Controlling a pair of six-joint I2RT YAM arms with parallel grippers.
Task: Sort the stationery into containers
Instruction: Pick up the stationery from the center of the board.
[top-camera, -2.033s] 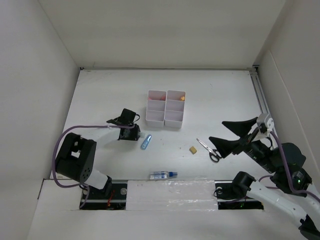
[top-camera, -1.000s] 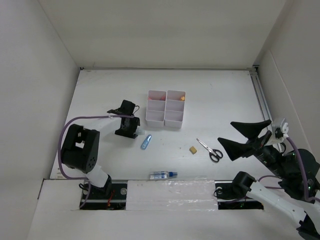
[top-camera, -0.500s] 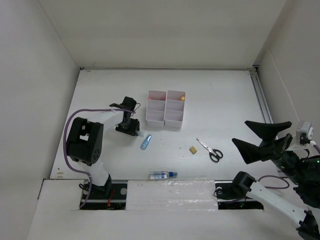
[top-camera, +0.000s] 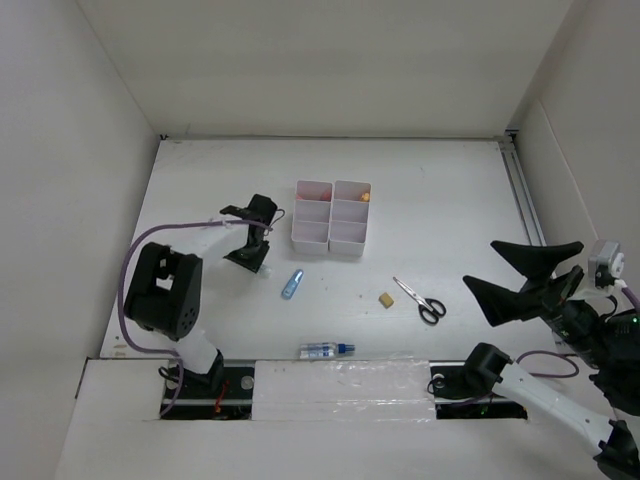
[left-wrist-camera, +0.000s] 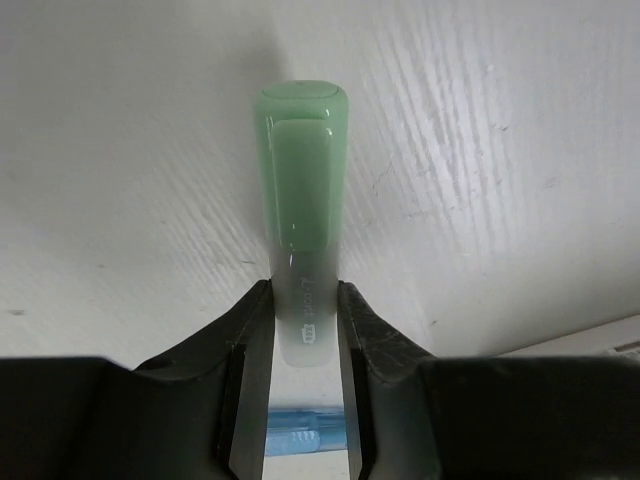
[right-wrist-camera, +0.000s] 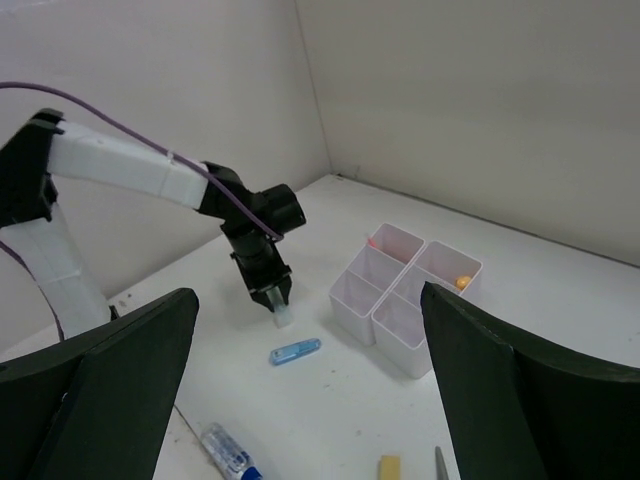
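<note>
- Top view: the left tool (top-camera: 249, 257) points down at the counter (top-camera: 440, 190), just left of the white organizer (top-camera: 332, 218). What it holds is too small to tell here.
- The small blue tube (top-camera: 292, 284) lies on the counter near that tool, on its right and towards the arm bases, apart from the organizer.
- The tan eraser cube (top-camera: 385, 298) and the scissors (top-camera: 420, 300) lie side by side but apart, nearer the bases than the organizer. The blue-capped bottle (top-camera: 326, 350) lies at the near edge.
- An orange item (top-camera: 364, 196) sits in the organizer's far right compartment.
- The right tool (top-camera: 480, 266) is raised at the right side, its fingers spread wide and nothing between them. It is well apart from the scissors.
- Left wrist view: the left tool is clamped on the light green marker (left-wrist-camera: 302, 170), one finger (left-wrist-camera: 253, 335) on each side of the barrel. The green end sticks out beyond the fingers, over bare counter.
- A blue object shows below the marker, between the fingers. I cannot tell if they touch.
- Right wrist view: both right fingers frame the scene, far apart.
- A purple cable (right-wrist-camera: 120, 108) runs along the left arm.
- Nothing stands between the marker and the organizer. A pink item (right-wrist-camera: 372, 242) shows in the far left compartment.
</note>
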